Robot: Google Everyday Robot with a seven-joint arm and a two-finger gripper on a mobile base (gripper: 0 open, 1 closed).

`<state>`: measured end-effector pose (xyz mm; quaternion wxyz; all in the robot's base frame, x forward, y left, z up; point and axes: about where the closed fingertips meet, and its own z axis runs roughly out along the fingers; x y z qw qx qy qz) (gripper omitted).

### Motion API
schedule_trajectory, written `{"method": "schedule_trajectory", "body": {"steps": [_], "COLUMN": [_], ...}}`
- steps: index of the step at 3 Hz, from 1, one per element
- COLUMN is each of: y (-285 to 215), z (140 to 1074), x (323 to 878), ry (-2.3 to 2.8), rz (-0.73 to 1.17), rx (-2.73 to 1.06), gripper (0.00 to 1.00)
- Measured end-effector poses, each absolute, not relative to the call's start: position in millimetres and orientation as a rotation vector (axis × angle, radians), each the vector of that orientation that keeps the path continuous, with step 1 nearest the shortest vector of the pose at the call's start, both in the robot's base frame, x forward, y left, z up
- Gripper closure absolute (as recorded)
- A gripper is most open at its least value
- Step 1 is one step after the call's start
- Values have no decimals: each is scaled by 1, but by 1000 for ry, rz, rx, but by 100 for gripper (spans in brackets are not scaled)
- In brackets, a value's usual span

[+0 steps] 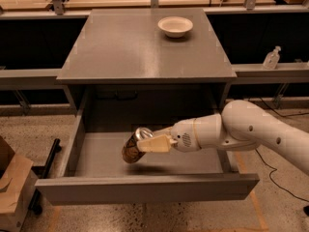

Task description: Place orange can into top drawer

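The top drawer (145, 189) of the grey cabinet stands pulled wide open, its plain grey inside showing. My gripper (145, 145) reaches in from the right over the drawer's middle and is shut on the orange can (131, 149). The can is orange-brown with a shiny silver end, tilted, and hangs just above the drawer floor with its shadow beneath it. The white arm (251, 132) stretches over the drawer's right side.
A white bowl (175, 26) sits on the cabinet top (120, 47) at the back right. A cardboard box (12, 187) stands on the floor at the left. A clear bottle (271, 58) rests on a shelf at the right.
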<state>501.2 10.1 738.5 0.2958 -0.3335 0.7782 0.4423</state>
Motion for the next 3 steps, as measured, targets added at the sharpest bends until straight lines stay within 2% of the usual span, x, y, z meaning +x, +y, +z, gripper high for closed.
{"method": "schedule_trajectory", "body": {"steps": [1,2,3], "y": [5,2,-2], "z": [708,689,678], "x": [485,477,476], "ry": [2129,2164,2184], "rz": [1211,1222,1215], "rx": [-834,-795,-764], "gripper": [100,82,57]}}
